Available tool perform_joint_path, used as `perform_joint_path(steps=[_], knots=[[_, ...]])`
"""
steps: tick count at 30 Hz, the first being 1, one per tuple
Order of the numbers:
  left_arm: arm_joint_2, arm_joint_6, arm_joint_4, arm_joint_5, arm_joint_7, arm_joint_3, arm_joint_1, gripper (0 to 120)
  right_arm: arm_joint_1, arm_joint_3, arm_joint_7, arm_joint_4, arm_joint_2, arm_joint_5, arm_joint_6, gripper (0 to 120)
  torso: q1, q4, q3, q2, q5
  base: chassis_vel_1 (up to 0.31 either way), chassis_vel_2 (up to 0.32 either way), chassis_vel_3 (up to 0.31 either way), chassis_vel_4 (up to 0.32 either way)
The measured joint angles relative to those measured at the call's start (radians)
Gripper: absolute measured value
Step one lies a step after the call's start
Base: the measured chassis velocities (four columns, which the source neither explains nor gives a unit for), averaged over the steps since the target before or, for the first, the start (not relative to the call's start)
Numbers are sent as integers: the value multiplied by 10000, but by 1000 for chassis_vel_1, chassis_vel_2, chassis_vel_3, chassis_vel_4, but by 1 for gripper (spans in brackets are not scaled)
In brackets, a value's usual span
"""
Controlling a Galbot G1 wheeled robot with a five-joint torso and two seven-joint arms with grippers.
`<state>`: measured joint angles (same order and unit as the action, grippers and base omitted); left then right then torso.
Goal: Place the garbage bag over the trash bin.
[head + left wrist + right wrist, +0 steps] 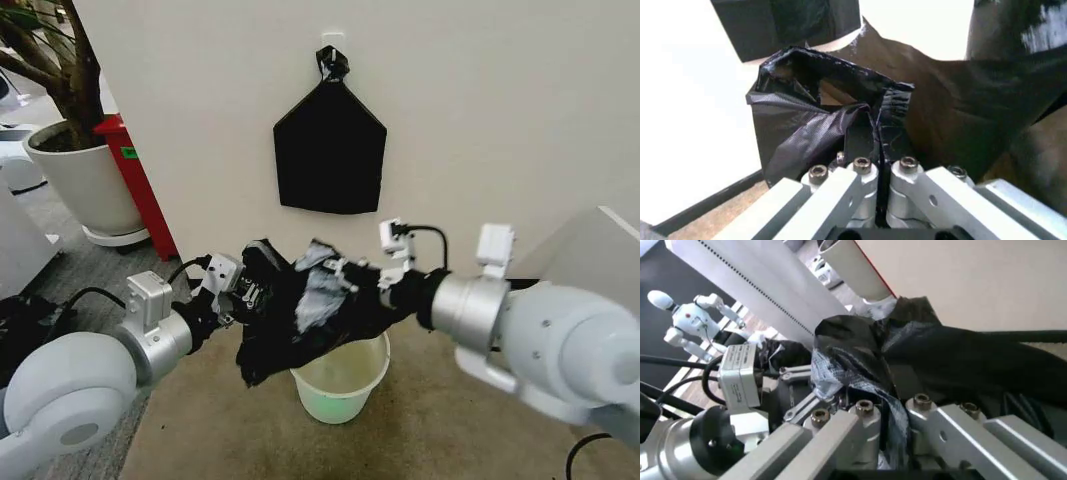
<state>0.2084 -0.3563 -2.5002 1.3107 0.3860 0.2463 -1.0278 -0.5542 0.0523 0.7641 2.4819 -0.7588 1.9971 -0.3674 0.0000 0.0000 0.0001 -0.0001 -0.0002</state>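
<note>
The crinkly black garbage bag (pixel 300 310) hangs stretched between my two grippers, just above the creamy-white trash bin (pixel 345 388) on the floor. It hides part of the bin's far rim. My left gripper (pixel 243 290) is shut on the bag's left edge; in the left wrist view its fingers (pixel 870 150) pinch the black film (pixel 807 125). My right gripper (pixel 352 283) is shut on the bag's right side, and the film (pixel 860 365) runs between its fingers (pixel 863 412) in the right wrist view.
A flat black house-shaped bundle (pixel 329 150) hangs on the white wall behind. A large white plant pot (pixel 85 185) and a red panel (pixel 140 185) stand at the left. A grey slanted surface (pixel 580 255) lies at the right. Brown carpet surrounds the bin.
</note>
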Motion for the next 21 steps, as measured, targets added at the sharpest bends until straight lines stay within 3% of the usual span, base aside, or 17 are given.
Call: perform_joint_path(steps=[10, 21], knots=[[-71, -503, 1, 479, 733, 913, -950, 0, 384, 93, -31, -611, -471, -54, 77, 0, 0, 3, 0, 0, -1, 0, 0, 0, 0], [244, -717, 2, 281, 201, 242, -703, 0, -2165, -1087, -597, -1239, 35, -1087, -400, 0, 0, -3, -1, 0, 4, 0, 0, 0, 0]])
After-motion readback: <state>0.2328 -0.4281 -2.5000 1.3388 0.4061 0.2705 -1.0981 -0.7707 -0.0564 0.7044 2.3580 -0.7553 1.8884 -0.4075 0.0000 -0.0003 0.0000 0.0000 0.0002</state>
